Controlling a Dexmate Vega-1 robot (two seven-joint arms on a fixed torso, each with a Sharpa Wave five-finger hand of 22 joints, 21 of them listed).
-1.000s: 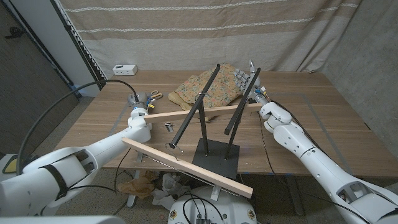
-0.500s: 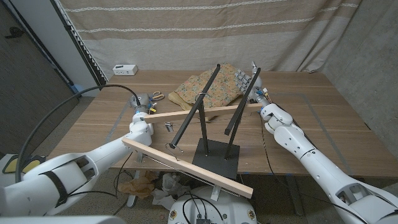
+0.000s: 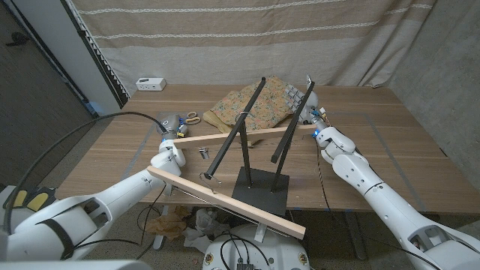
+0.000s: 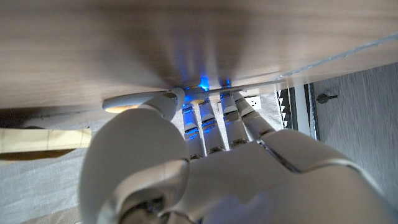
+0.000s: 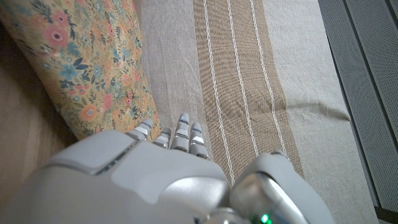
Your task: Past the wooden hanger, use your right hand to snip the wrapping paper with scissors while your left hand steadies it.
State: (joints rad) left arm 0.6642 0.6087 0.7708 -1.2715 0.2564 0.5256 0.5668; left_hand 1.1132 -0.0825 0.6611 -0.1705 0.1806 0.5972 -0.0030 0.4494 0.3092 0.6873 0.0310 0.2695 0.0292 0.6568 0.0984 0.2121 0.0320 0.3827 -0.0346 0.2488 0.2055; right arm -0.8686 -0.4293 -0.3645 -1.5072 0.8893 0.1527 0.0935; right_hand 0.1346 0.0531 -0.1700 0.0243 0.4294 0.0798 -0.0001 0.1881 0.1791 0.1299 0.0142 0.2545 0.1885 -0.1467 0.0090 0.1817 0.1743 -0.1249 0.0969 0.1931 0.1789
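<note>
The floral wrapping paper (image 3: 251, 105) lies crumpled at the table's far middle, beyond the wooden hanger bar (image 3: 225, 135). Scissors with yellowish handles (image 3: 189, 116) are to the paper's left. My left hand (image 3: 171, 126) holds them with its fingers stretched out. In the left wrist view its fingertips (image 4: 202, 102) touch the table beside a scissors handle (image 4: 127, 104), and the scissors are gripped. My right hand (image 3: 306, 99) hovers at the paper's right edge holding nothing. The right wrist view shows its fingers (image 5: 177, 138) straight, next to the floral paper (image 5: 87, 68).
A black stand (image 3: 261, 187) with two slanted black rods carries the hanger bar at mid-table. A second wooden slat (image 3: 225, 201) crosses the near edge. A small metal piece (image 3: 202, 152) lies beside the left forearm. A white box (image 3: 151, 83) sits far left, by the curtain.
My left hand has moved slightly nearer and to the right, with the scissors. My right hand has moved a little further out to the paper's edge.
</note>
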